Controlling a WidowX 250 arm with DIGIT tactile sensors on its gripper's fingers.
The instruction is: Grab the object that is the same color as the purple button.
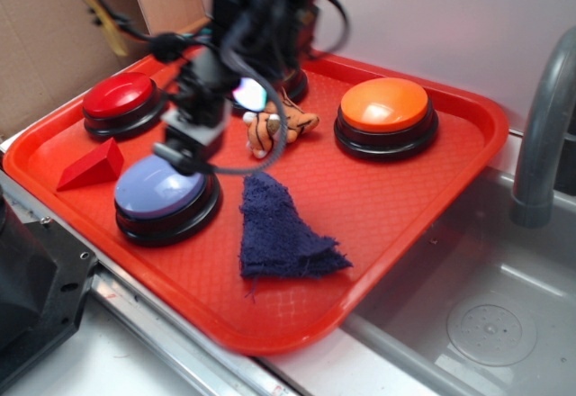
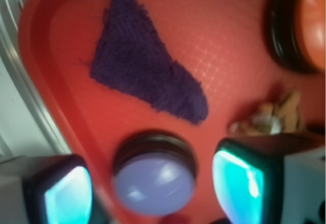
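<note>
Exterior view: red tray (image 1: 409, 234) on a counter (image 1: 108, 360) beside a sink (image 1: 486, 324) with a grey faucet (image 1: 540, 135) at 3 o'clock. On the tray, a dark purple-blue rag (image 1: 283, 229), roughly triangular, flat, just right of centre, apex toward 12 o'clock, frayed base toward 6. Purple button (image 1: 165, 193) at 9 o'clock of the rag, just beside it, not touching. Red wedge block (image 1: 93, 165) further toward 9 o'clock, red button (image 1: 120, 101) at 11 o'clock, orange button (image 1: 385, 112) at 1 o'clock, tiger plush (image 1: 277, 126) at 12 o'clock of the rag. Another button behind the arm, mostly hidden. Pincer (image 1: 187, 148) blurred, poised over the far rim of the purple button; jaw gap not readable here. Wrist view: rag (image 2: 145, 71) in the upper middle, narrow tip toward 5 o'clock, wide end toward 11, lying free on the tray (image 2: 229, 51). Purple button (image 2: 154, 183) at 6 o'clock, between the two fingers (image 2: 239, 180), both with glowing teal pads. Pincer (image 2: 153, 193) spread wide, clasping nothing. Orange button (image 2: 300, 25) at 2 o'clock, tiger plush (image 2: 270, 117) at 4 o'clock, blurred. Metal counter edge (image 2: 20, 81) at 9 o'clock.
</note>
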